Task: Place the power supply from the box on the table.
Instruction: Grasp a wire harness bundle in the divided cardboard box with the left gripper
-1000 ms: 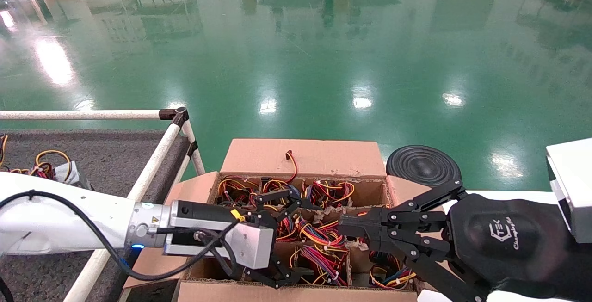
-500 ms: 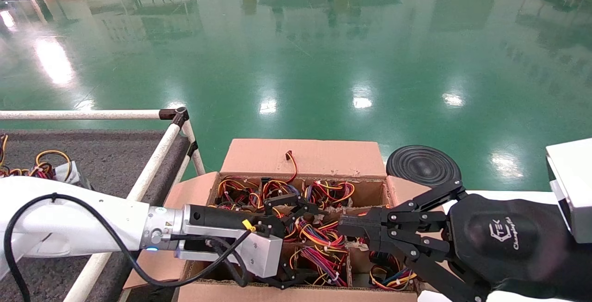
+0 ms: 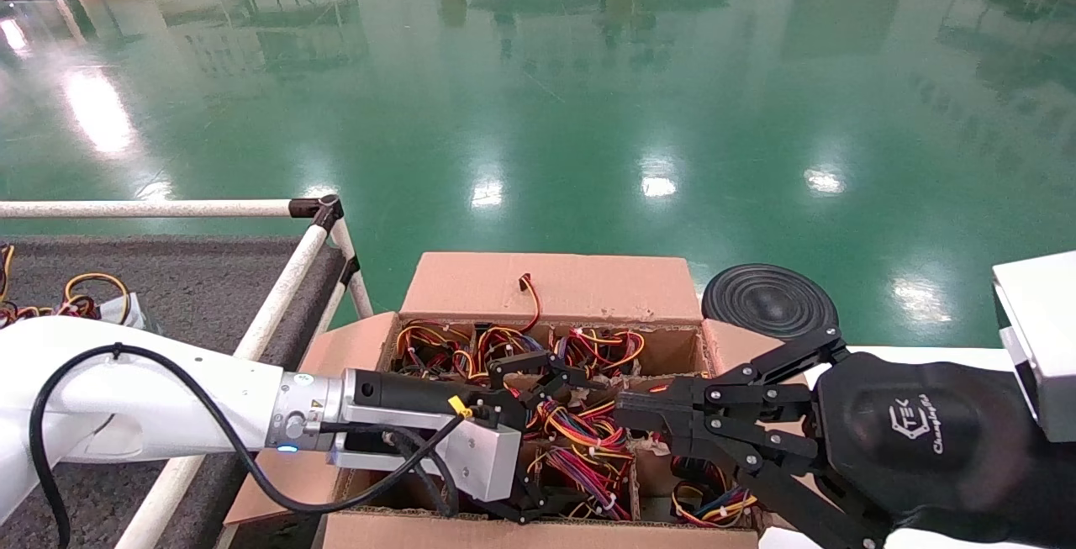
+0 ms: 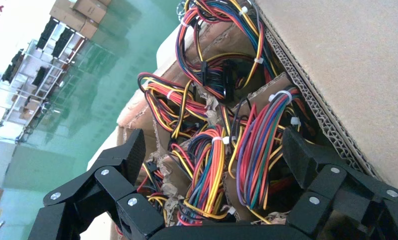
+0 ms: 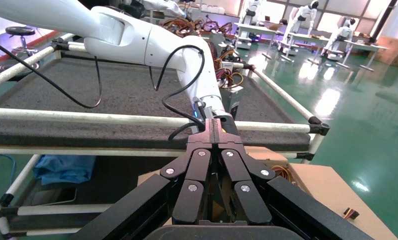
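Left: the table [image 3: 193,288], grey felt inside white rails, carries several delivered power supplies [image 3: 118,314] with looped wires near its far-left edge. Centre: the left gripper [image 3: 546,431], fingers spread wide, reaches into the box [image 3: 546,284] over a middle cell; in the left wrist view its fingers [image 4: 307,160] bracket a wire bundle [image 4: 257,150] tied with white cable ties, touching nothing that can be seen. No metal casing shows beneath the wires. Right: the right gripper [image 3: 651,414], fingers pressed together, hovers over the box's right cells.

Risks: closing on wires alone may lift a loom that slips or drags neighbouring bundles; a fingertip may catch the torn divider [image 4: 282,90]; the 2 grippers, near each other, could collide.
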{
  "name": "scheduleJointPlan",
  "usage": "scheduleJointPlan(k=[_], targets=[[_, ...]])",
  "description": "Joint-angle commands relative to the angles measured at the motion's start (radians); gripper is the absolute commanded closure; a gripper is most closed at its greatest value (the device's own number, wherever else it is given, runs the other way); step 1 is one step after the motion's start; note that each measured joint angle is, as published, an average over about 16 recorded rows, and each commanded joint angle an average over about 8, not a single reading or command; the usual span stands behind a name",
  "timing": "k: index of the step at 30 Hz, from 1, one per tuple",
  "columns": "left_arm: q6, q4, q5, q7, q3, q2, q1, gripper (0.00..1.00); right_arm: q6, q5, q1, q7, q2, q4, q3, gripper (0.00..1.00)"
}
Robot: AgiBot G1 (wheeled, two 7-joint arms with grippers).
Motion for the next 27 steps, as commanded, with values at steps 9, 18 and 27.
scheduleJointPlan(k=[9, 18, 27], targets=[[0.015, 0.044, -0.019, 0.027, 0.012, 0.017, -0.010, 1.00, 0.000, 0.000, 0.000, 0.000, 0.000, 0.000, 0.000, 1.00], [0.028, 0.076, -0.031, 0.043, 0.017, 0.028, -0.015, 1.00, 0.000, 0.000, 0.000, 0.000, 0.000, 0.000, 0.000, 1.00], [0.043, 0.109, -0.043, 0.062, 0.019, 0.041, -0.020, 1.00, 0.000, 0.000, 0.000, 0.000, 0.000, 0.000, 0.000, 1.00]])
